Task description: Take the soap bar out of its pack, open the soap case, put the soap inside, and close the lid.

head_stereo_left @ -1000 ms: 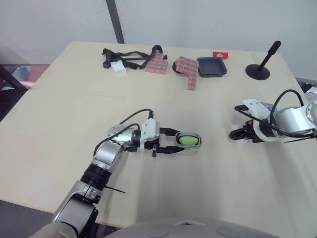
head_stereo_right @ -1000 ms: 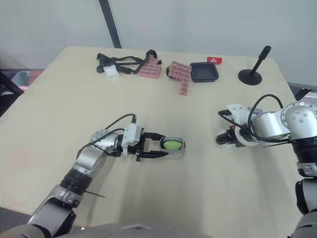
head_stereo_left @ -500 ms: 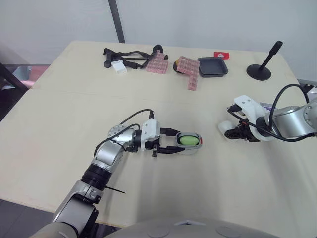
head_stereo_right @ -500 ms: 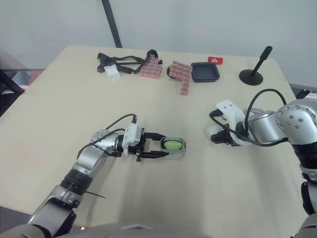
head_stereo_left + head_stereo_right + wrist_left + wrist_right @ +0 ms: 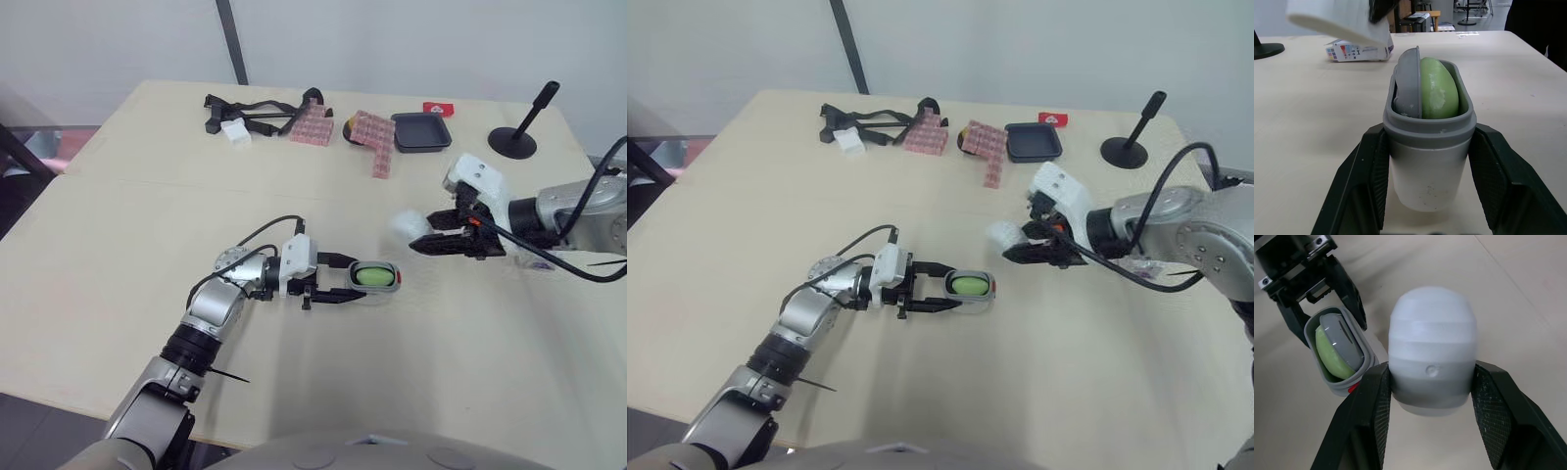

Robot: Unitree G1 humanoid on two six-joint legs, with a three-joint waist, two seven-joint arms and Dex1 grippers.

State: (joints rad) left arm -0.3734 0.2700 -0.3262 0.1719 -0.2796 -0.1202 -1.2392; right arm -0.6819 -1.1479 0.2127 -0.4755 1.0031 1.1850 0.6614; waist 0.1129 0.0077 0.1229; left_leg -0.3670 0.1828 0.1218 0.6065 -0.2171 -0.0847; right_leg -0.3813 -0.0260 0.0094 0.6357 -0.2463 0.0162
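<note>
One change, right gripper (image 5: 1432, 378) brought lid (image 5: 1432, 340) nearer soap case (image 5: 375, 277), left gripper (image 5: 1427, 142) unmoved

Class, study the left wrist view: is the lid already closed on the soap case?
No, the soap case is open with the green soap showing inside, while the right gripper holds the lid apart.

Far edge of the pale table (image 5: 118, 245): well beyond the left gripper (image 5: 377, 277), a black strap bundle (image 5: 257, 111) with a white block (image 5: 234, 133) and two pink patterned packs (image 5: 312, 122); well beyond the right gripper (image 5: 426, 232), a black tray (image 5: 420, 131), a small red packet (image 5: 437, 108) and a black stand (image 5: 512, 140).
</note>
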